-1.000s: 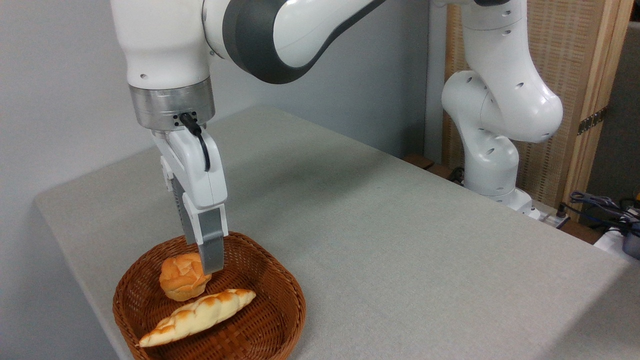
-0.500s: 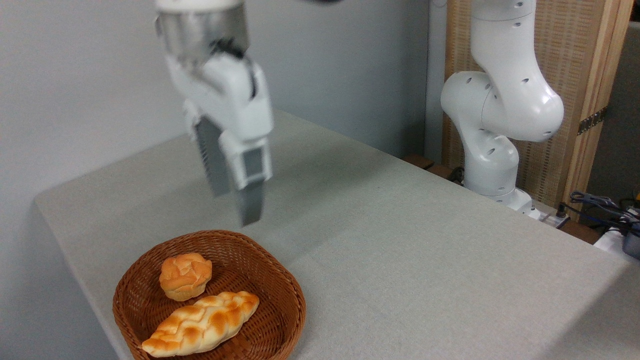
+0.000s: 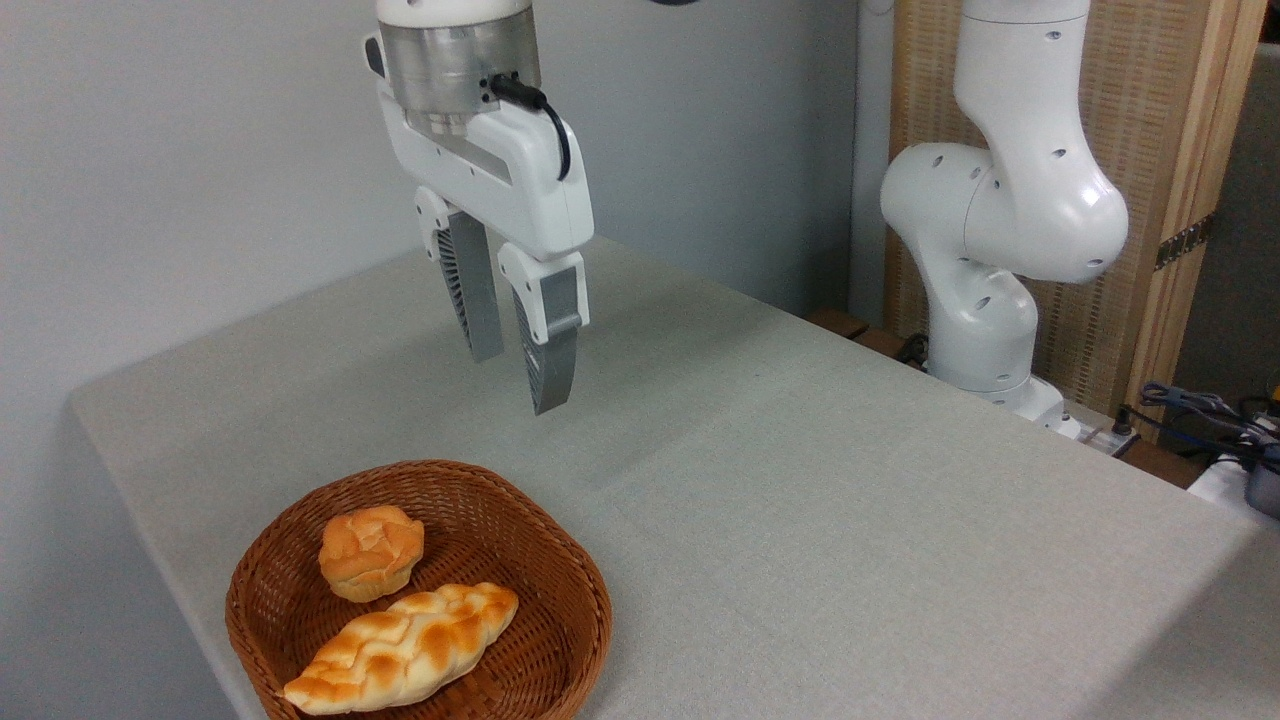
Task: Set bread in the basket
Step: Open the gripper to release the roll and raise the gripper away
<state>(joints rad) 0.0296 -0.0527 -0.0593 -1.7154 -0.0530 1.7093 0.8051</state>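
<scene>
Bread (image 3: 402, 648): long braided loaf, pointed ends, glossy toasted bumps over pale sides, lying flat inside the basket (image 3: 580, 585), along its near side. Basket woven wicker, reddish-brown, shallow, thick rounded rim. Small round bun (image 3: 370, 551) just behind the loaf, nearly touching. Grey cloth-textured table (image 3: 850, 500) underneath. Gripper (image 3: 520, 378) hangs well above and behind the basket, ribbed grey fingers parted, nothing held; loaf well clear of the jaws.
</scene>
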